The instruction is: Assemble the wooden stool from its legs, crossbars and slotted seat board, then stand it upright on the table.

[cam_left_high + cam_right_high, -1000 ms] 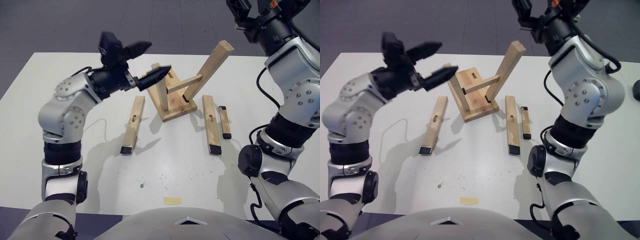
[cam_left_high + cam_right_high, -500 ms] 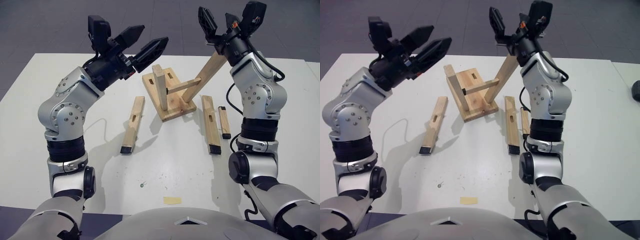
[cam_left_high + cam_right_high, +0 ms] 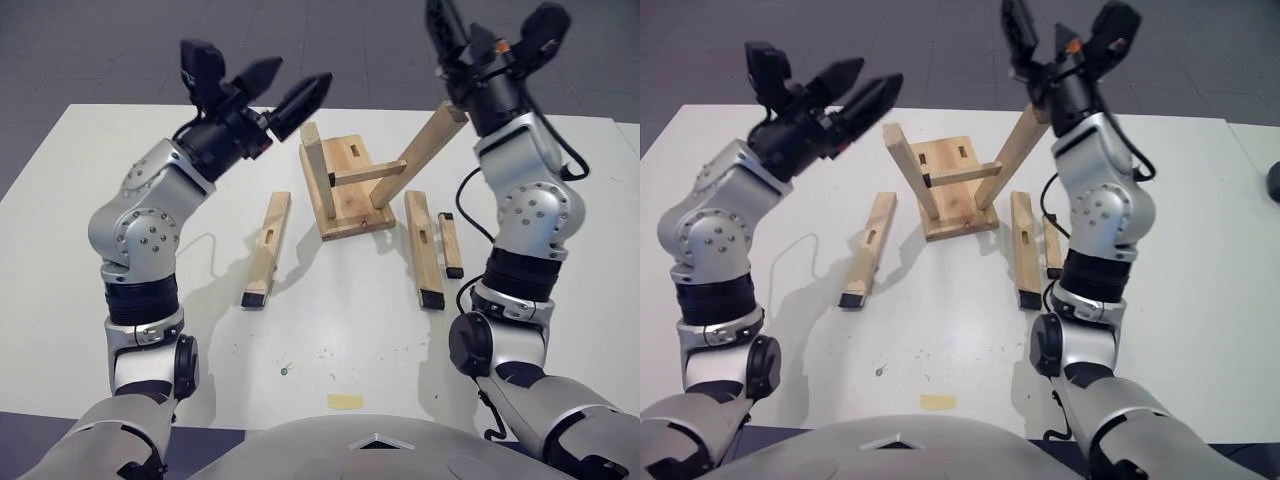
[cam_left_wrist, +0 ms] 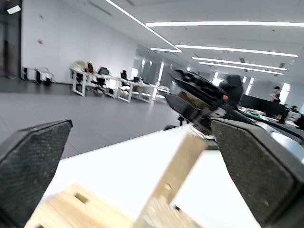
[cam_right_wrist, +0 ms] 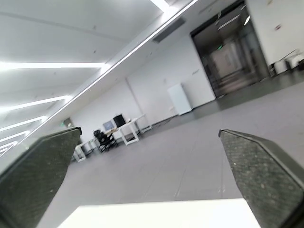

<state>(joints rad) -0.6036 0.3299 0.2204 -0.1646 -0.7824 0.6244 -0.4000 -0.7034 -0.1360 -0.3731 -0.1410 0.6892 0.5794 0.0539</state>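
1. Fingers of the black two-fingered left gripper (image 3: 294, 80) are spread wide with nothing between them. It hangs high over the far left of the white table (image 3: 60, 220), tips aimed to the far right, slightly above level.
2. One loose pale wooden leg (image 3: 265, 248), slotted and with a black foot cap, lies flat on the table. It is nearer the robot than the left gripper and well below it. Its long axis runs near to far, capped end toward the robot. The left arm is the nearer one, so I judge this pick falls to it. The wrist would have to turn downward and close across the leg's narrow width.
3. The oblong pale wooden slotted seat board (image 3: 345, 190) rests mid-table with two legs already set in it. These are an upright leg (image 3: 315, 165) and a slanted leg (image 3: 422, 148) leaning to the right, joined by one fitted crossbar (image 3: 368, 175).
4. A second loose leg (image 3: 422, 250) lies just right of the board on the same near-to-far axis, cap toward the robot. Just beside it lies one short loose crossbar (image 3: 451, 245) with dark ends.
5. The black right gripper (image 3: 495, 35) is raised near the top end of the slanted leg, fingers wide apart, holding nothing.
6. Count: one seat board, four legs (two fitted, two loose), two crossbars (one fitted, one loose), two grippers, both empty.
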